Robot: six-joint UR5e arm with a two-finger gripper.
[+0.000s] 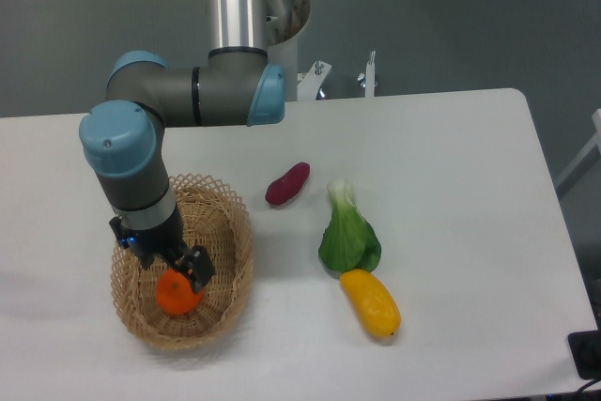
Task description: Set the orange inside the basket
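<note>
From my remote seat, far left first: the basket [225, 232] sits on the bench [451, 157], a big oval of tan wicker, open lattice round the rim, tight weave below. The orange [176, 294] lies inside it, low on the woven bottom toward the near end, so I judge the placing nearly done.

The claw [172, 269] hangs right over the fruit's top; one dark finger shows at its right shoulder. Whether the claw grips the orange or has let go, I cannot tell from this angle.

Handling, my guess: light, firm, skin a bit slick, round enough to roll. Best held across its widest middle, modest squeeze. The wicker would cushion a short drop.

Looks: small, bright orange, smooth; upper part hidden by the claw.

Moving right: a purple tuber [287, 183], a leafy green vegetable [348, 236], a yellow fruit [370, 303], all outside the basket
</note>
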